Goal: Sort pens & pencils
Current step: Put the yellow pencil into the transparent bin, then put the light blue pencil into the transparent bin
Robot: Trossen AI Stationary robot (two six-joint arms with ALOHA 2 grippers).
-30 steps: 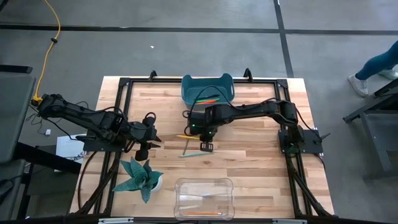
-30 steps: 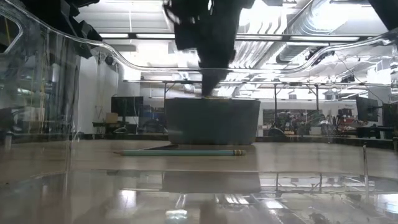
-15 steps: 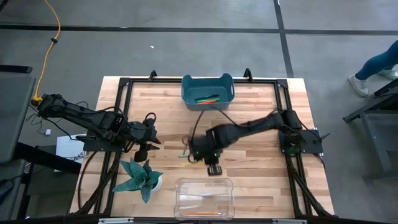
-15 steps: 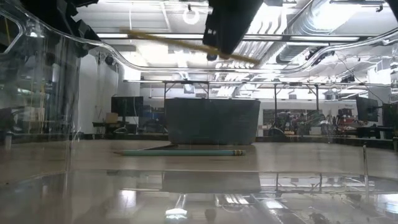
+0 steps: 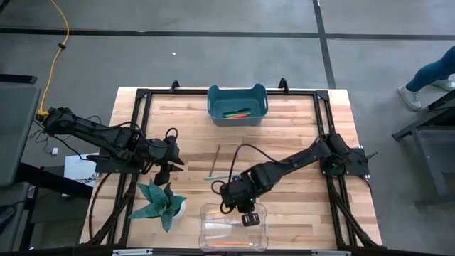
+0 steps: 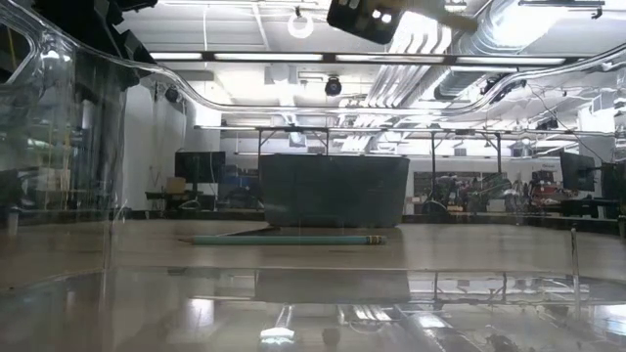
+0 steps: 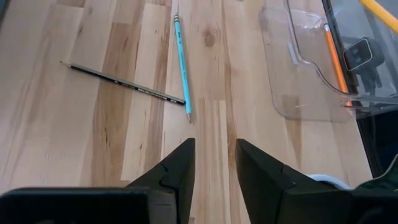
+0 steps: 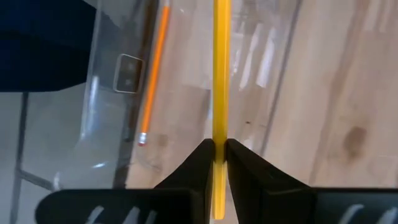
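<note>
yellow pencil [image 8: 221, 74], orange pencil [image 8: 154, 74], teal pencil [image 7: 181, 62], black pencil [image 7: 124, 83]

From the table-level cam I'm looking through the clear bin [image 6: 59, 147] — its curved wall and rim fill the foreground. Beyond it a light teal pencil [image 6: 284, 239] lies flat on the wooden table [image 6: 469, 244], eraser end to the right. Behind that sits the dark teal tub [image 6: 334, 191]. Top of frame — the dark underside of an arm [image 6: 364, 18], with a pale stick [image 6: 455, 14] poking out beside it.
</note>
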